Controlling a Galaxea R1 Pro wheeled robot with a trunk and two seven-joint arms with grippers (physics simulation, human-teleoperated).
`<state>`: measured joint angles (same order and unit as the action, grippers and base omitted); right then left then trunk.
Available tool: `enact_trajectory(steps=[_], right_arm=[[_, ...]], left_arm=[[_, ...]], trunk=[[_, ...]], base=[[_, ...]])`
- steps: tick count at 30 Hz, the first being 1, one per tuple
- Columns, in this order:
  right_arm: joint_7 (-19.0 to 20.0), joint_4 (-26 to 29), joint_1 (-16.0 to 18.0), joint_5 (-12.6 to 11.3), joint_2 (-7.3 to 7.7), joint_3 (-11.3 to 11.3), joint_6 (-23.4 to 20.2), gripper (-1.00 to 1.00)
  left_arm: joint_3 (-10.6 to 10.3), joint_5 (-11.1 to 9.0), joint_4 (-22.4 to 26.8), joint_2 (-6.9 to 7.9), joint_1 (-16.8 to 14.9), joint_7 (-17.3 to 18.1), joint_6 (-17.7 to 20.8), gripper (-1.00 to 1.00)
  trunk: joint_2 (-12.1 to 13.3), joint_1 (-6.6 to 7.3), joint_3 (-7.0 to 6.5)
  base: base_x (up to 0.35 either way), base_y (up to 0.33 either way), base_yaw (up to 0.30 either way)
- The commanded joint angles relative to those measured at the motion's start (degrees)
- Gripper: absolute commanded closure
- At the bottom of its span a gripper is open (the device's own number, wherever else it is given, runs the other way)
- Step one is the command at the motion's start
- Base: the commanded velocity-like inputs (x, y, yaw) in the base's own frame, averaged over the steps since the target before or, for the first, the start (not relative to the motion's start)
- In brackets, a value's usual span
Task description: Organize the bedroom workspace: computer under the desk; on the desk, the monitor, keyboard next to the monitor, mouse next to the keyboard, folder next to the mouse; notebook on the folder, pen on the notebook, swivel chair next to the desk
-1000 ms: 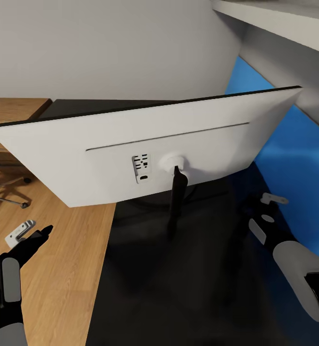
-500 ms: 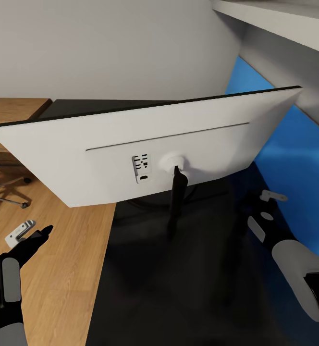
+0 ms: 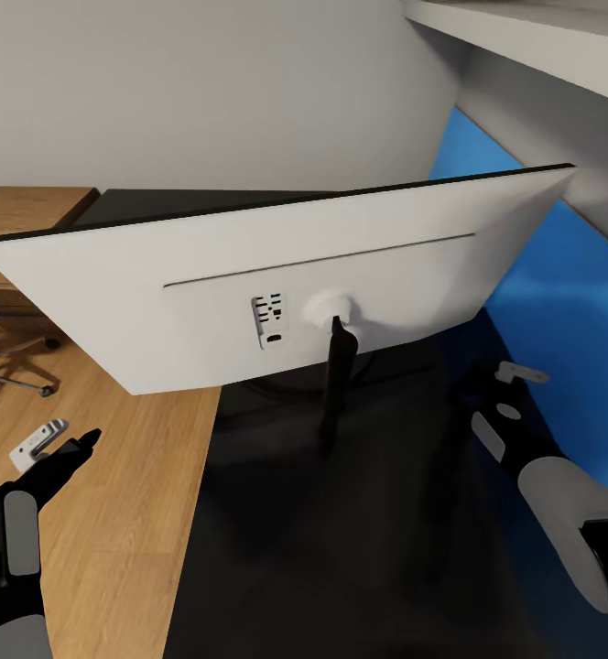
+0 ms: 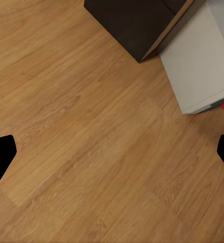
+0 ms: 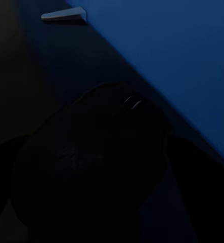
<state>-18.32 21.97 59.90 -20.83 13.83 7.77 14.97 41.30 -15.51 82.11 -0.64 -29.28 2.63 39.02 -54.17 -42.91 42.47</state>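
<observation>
- monitor (image 3: 249, 293) standing on the desk (image 3: 359, 549), pale back panel facing the head camera, thin black stem (image 3: 337, 384) running down from a round hub at panel centre; panel tilted, its right end higher and farther, left end overhanging the desk's left edge above the wood floor (image 3: 112, 513).
- desk glossy black, filling centre and right of the head view; blue surface (image 3: 560, 302) beyond its right edge.
- left gripper (image 3: 57, 448) low at left, off the desk's left side, above the floor; one dark finger and a pale bracket on the gripper visible. in the left wrist view dark fingertips (image 4: 0, 157) at opposite edges, wide gap, nothing held.
- left wrist view: light-grey computer (image 4: 197, 66) on the floor with a red mark at one corner, close beside a dark box-like corner of furniture (image 4: 137, 25); touching or not, cannot tell.
- right gripper (image 3: 510, 389) at right, over the desk near its right edge; pale gripper bracket standing out against the blue.
- right wrist view: dark rounded mouse (image 5: 96, 162) on the black desk directly under the gripper, scroll wheel faintly visible; too dark to tell whether fingers touch it or how far apart they stand.
- part of the swivel chair (image 3: 6, 366) at far left, chrome legs and casters on the floor, well apart from the desk.
</observation>
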Motion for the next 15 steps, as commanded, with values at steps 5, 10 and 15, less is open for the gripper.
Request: enact_trajectory(steps=[5, 10, 15], right_arm=[[-0.3, 0.0, 0.0, -0.6, 0.06, 0.5, 0.2, 1.00], [-0.3, 0.1, 0.0, -0.5, -0.13, 0.6, 0.1, 1.00], [-0.3, 0.0, 0.0, -0.5, -0.12, 0.6, 0.2, 1.00]], left_arm=[[0.2, 0.0, 0.1, -0.06, -0.1, 0.3, 0.4, -1.00], [0.2, 0.0, 0.1, -0.06, -0.1, 0.3, 0.4, -1.00], [0.2, 0.0, 0.1, -0.06, -0.1, 0.3, 0.4, -1.00]], trunk=[[0.0, -0.01, 0.04], [0.0, -0.01, 0.04], [0.0, -0.01, 0.04]], base=[[0.000, 0.000, 0.000], [-0.018, 0.000, 0.000], [-0.177, 0.000, 0.000]])
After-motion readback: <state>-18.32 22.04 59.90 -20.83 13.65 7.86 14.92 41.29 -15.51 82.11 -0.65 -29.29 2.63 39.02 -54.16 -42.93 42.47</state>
